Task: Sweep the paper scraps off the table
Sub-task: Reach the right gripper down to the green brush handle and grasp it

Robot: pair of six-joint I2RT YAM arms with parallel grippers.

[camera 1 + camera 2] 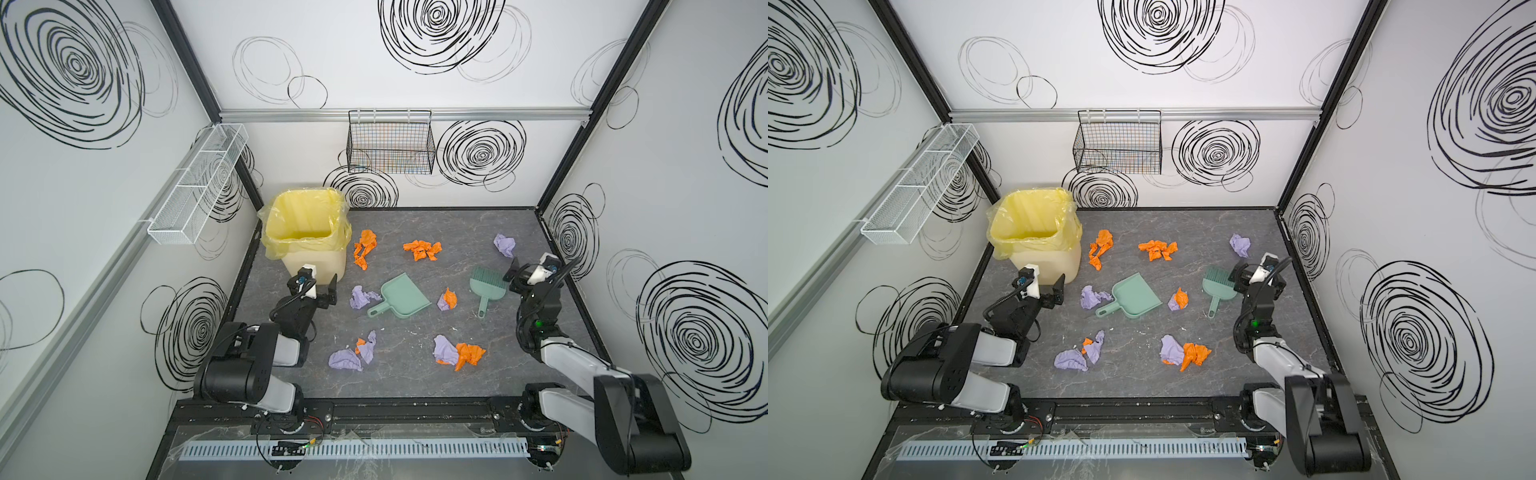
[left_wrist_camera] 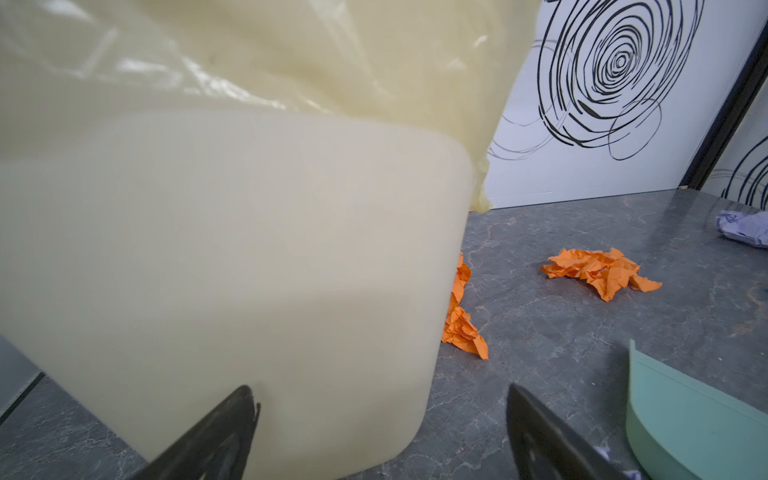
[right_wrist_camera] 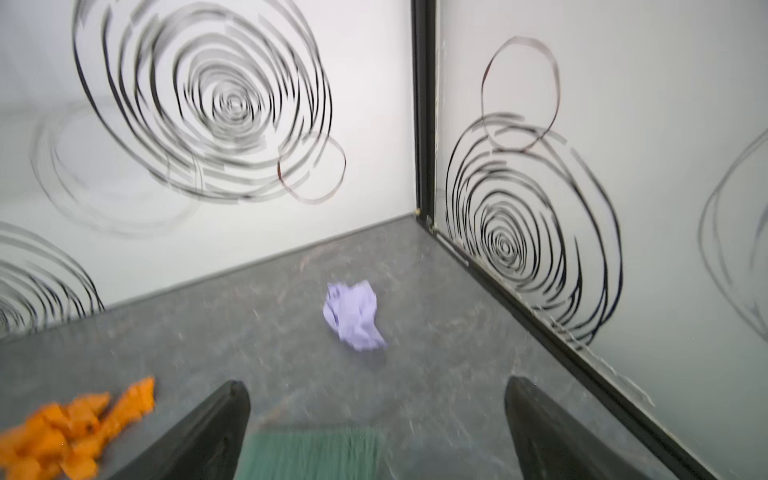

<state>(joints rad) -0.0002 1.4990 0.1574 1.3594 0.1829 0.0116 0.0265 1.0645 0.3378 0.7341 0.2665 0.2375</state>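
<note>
Several orange and lilac paper scraps lie scattered on the dark grey table (image 1: 419,380): an orange one (image 1: 422,250) and a lilac one (image 1: 505,245) at the back, and mixed heaps (image 1: 457,353) near the front. The mint-green dustpan (image 1: 401,297) and brush (image 1: 488,286) lie flat mid-table. My left gripper (image 1: 327,293) (image 2: 380,395) hangs open beside the bin, holding nothing. My right gripper (image 1: 512,272) (image 3: 376,388) is open well above the table, to the right of the brush, with the lilac scrap (image 3: 353,316) beyond it. The right wrist view is blurred.
A cream bin (image 1: 305,232) with a yellow liner stands at the back left and fills most of the left wrist view, with an orange scrap (image 2: 461,324) at its foot. A black wire basket (image 1: 390,143) and a white mesh shelf (image 1: 199,183) hang on the walls.
</note>
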